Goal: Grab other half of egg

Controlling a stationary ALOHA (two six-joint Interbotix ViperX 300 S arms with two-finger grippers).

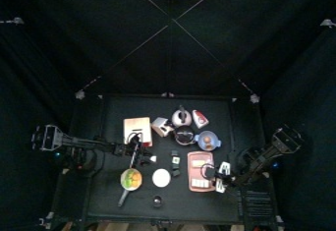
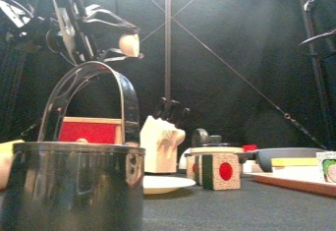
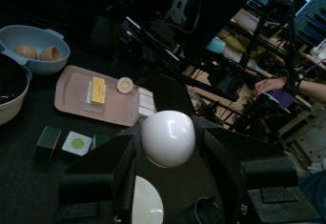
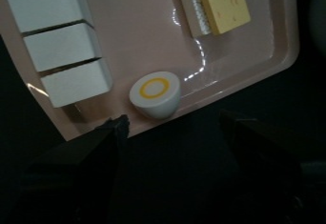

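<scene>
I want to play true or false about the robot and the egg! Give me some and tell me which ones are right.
1. The left end effector holds a white egg half. True.
2. The right end effector is shut tight. False: its jaws stand wide open and hold nothing.
3. The egg piece with the yellow ring lies on the pink tray. True.
4. The pink tray holds only that egg piece. False: white blocks and a yellow slab lie on it too.
5. The right end effector is touching the egg piece with the yellow ring. False: it hangs above the tray's edge, apart from it.
</scene>
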